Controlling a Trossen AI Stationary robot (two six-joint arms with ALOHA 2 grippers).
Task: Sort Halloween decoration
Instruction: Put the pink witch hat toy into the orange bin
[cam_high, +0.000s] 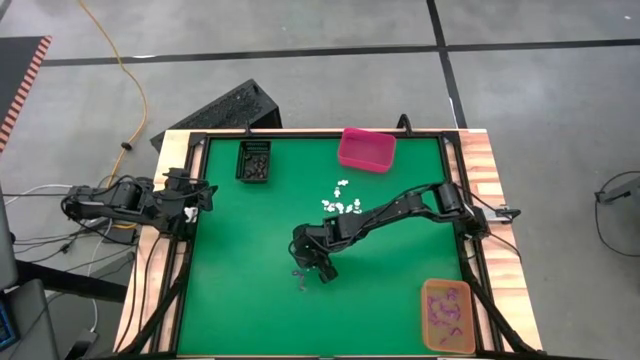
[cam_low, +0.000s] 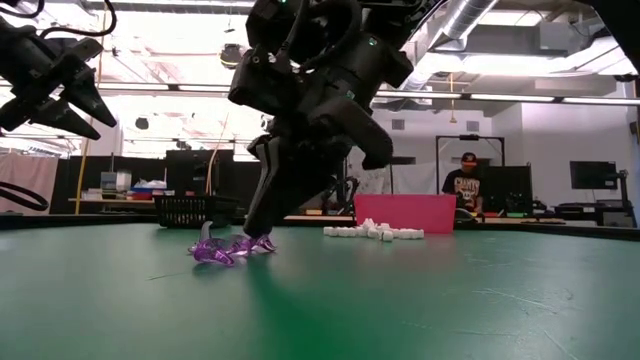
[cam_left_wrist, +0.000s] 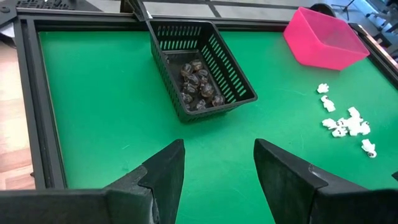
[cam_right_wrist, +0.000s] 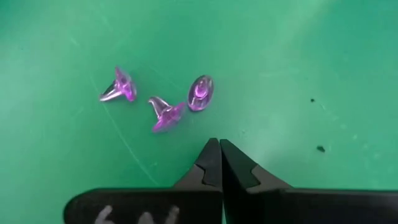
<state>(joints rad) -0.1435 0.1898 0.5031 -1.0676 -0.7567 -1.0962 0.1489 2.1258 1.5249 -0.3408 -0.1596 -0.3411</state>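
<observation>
Three tiny purple trinkets (cam_right_wrist: 165, 112) lie loose on the green mat, also seen in the low view (cam_low: 215, 250). My right gripper (cam_right_wrist: 217, 146) stands just short of them, slanting down. Its fingers are shut with nothing between them, low over the mat (cam_low: 255, 235). A cluster of white trinkets (cam_high: 340, 205) lies on the mat toward the far side. Black trinkets (cam_left_wrist: 199, 84) sit in the black basket (cam_left_wrist: 239, 87). My left gripper (cam_left_wrist: 219, 162) waits open above the table's left edge (cam_high: 200, 198).
A pink bin (cam_high: 366, 148) stands at the far edge, right of the black basket (cam_high: 254, 160). An orange bin (cam_high: 447, 315) holding purple trinkets sits at the near right corner. A black frame borders the mat (cam_high: 240, 300). A person (cam_low: 466, 185) is in the room beyond.
</observation>
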